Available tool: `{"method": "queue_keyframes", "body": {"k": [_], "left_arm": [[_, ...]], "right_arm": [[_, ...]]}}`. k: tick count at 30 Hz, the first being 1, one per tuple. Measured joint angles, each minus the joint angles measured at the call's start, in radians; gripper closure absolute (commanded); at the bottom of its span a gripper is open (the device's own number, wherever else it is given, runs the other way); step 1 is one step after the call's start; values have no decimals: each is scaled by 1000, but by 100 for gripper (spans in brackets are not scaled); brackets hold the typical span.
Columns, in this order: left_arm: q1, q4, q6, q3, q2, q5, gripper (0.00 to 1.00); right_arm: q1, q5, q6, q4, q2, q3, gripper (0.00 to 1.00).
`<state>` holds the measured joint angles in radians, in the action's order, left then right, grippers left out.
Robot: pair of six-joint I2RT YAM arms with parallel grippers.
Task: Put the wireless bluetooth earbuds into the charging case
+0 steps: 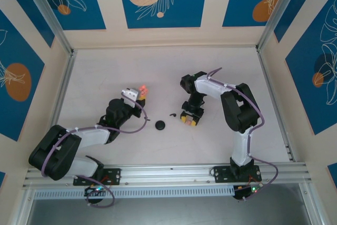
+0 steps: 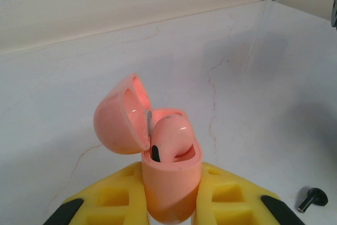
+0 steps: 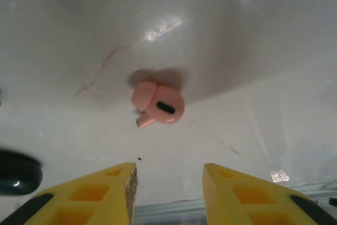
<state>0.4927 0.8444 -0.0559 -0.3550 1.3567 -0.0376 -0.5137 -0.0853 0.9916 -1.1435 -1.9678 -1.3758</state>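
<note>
the left gripper [image 2: 171, 206] is pinched on the charging case [image 2: 168, 177], its yellow fingers [image 2: 118, 198] pressed against either side of the pink shell; the case stands upright with its lid [image 2: 118, 122] swung open to the left; one pale pink bud [image 2: 171, 138] sits in the well, its rounded back standing above the rim (a dark oval patch shows on its lower side); the right gripper [image 3: 169, 196] hangs over the white table [image 3: 253, 35] with its fingers spread and nothing between them; ahead of them a second pink bud [image 3: 158, 105] lies loose on the table, apart from both fingertips, a dark slot on its top face and a short stub pointing down-left; from above, a tiny black bud [image 1: 173, 114] with a thin tail lies just left of the right gripper, and a round black object [image 1: 160, 125] rests on the table between the two arms, well apart from the case.
</note>
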Motion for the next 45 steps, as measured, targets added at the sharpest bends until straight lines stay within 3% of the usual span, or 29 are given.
{"method": "queue_keyframes", "body": {"k": [11, 18, 34, 45], "left_arm": [[-8, 0, -15, 0, 0, -12, 85], [-14, 1, -17, 0, 7, -14, 85], [-18, 2, -18, -1, 32, -21, 85], [-19, 36, -65, -4, 137, -129, 85]], "right_arm": [[26, 34, 34, 95, -12, 30, 62], [30, 41, 35, 126, -30, 31, 73], [27, 37, 31, 142, -29, 37, 80], [16, 98, -85, 232, 63, 103, 84]]}}
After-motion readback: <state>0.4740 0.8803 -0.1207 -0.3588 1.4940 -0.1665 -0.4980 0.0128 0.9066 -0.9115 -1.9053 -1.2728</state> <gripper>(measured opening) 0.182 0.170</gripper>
